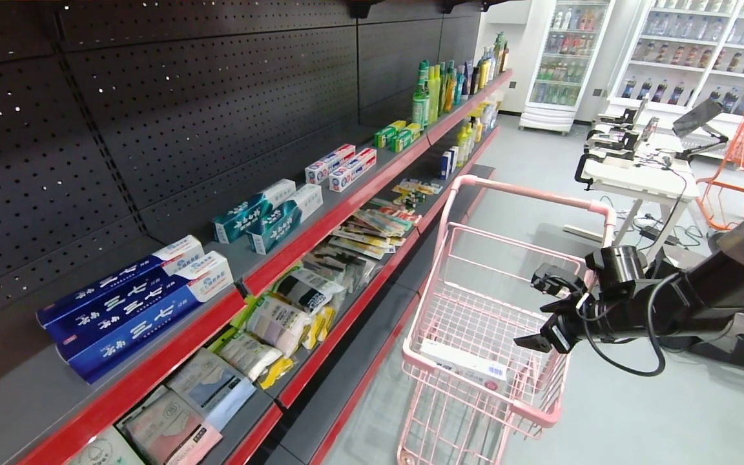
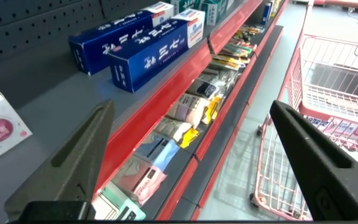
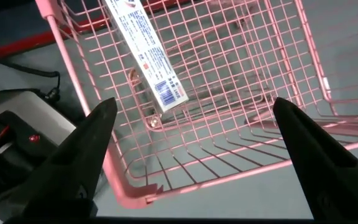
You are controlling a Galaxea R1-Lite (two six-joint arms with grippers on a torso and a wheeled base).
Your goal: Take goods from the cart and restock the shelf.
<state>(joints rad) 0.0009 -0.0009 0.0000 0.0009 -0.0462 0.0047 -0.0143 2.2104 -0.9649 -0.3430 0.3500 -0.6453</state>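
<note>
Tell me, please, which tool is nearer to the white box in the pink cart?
Right. The right tool hangs over the cart, close above the box; the left tool is by the shelf, outside the cart.

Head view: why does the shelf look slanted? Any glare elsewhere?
Head view: probably a wide, tilted lens slants the red-edged dark metal shelf. Left wrist view: soft sheen on the pale grey floor. Right wrist view: no glare on the pink wire cart.
</note>
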